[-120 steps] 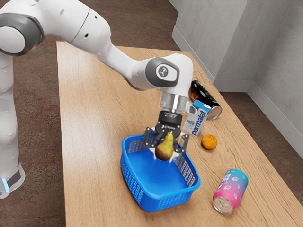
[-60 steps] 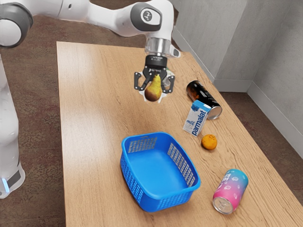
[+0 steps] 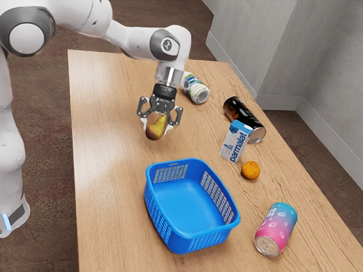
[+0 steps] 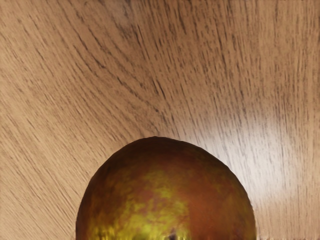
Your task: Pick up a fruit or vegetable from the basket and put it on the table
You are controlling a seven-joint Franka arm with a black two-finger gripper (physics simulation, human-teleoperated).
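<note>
1. The table (image 3: 102,175) spreads beneath everything I'm working with.
2. My arm (image 3: 85,14) reaches in from the exterior view's upper left.
3. The blue basket (image 3: 201,243) sits on the near part of the table.
4. My gripper (image 3: 156,130) is out beyond the basket's far rim, toward the exterior view's left, its fingers closed around the pear.
5. On the exterior view's right I have a black can (image 3: 239,115) with a milk carton (image 3: 233,141) just on its near side; nearer is a pink-and-blue can (image 3: 276,226), and farther off a white-and-green container (image 3: 196,89).
6. The pear (image 3: 152,132) is out of the basket, between my fingers and over bare wood; I can't tell whether it touches.
7. The orange fruit (image 3: 250,170) rests between carton and pink-and-blue can.
</note>
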